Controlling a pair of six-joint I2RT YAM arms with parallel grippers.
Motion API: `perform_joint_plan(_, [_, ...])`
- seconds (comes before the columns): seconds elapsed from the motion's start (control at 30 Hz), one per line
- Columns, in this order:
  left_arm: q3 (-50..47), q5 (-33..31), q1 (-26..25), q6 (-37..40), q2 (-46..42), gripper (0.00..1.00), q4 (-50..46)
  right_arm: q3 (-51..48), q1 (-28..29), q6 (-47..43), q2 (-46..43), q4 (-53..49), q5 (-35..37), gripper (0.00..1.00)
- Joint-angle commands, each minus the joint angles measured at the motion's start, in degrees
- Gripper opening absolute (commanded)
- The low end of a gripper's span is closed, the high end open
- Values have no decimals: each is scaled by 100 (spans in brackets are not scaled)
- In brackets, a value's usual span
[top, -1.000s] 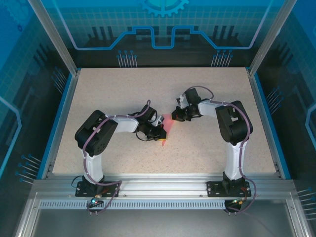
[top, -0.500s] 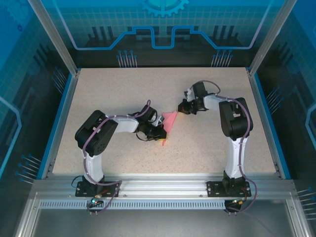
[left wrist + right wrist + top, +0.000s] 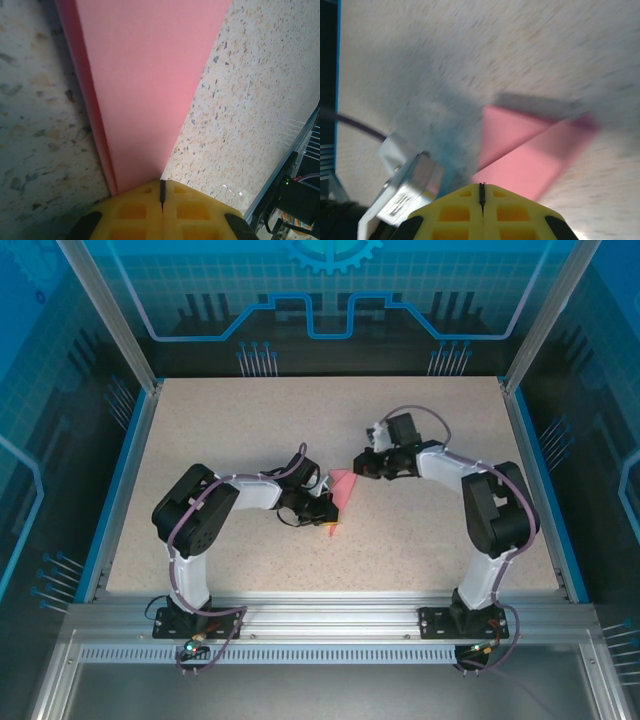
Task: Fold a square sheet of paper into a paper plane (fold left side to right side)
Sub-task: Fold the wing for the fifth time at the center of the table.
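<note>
Roughly in the middle of the speckled beige table top [image 3: 250, 430] lies the thin salmon-pink sheet of paper [image 3: 343, 487]. It is folded flat into a narrow pointed shape that runs from a tip at the near left to a wider end at the far right.

The left gripper [image 3: 329, 524] sits at the near tip. In the left wrist view its yellow fingertips [image 3: 135, 200] are pressed together with just a hairline seam between them. The sheet [image 3: 150, 85] narrows straight into that seam, and the edge of a second layer shows along its left side. Whether the tip is pinched between the fingers or merely pressed under them I cannot tell.

The right gripper [image 3: 357, 468] is just beside the sheet's wide far end, its arm reaching in from the right. In the blurred right wrist view its yellow fingers [image 3: 450, 212] are likewise fully closed, with nothing visibly between them. The sheet [image 3: 530, 150] lies on the table just ahead of them, a crease crossing it. Whether they touch it cannot be told.
</note>
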Motion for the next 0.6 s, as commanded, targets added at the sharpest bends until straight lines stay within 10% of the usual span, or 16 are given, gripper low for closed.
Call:
perform_joint_plan(0.0, [-93, -227, -109, 190, -9, 0, -528, -207, 305, 391, 165, 241, -285, 3])
perform_joint_plan(0.57, [37, 139, -105, 96, -696, 4, -646, 193, 568, 539, 1241, -553, 137, 3])
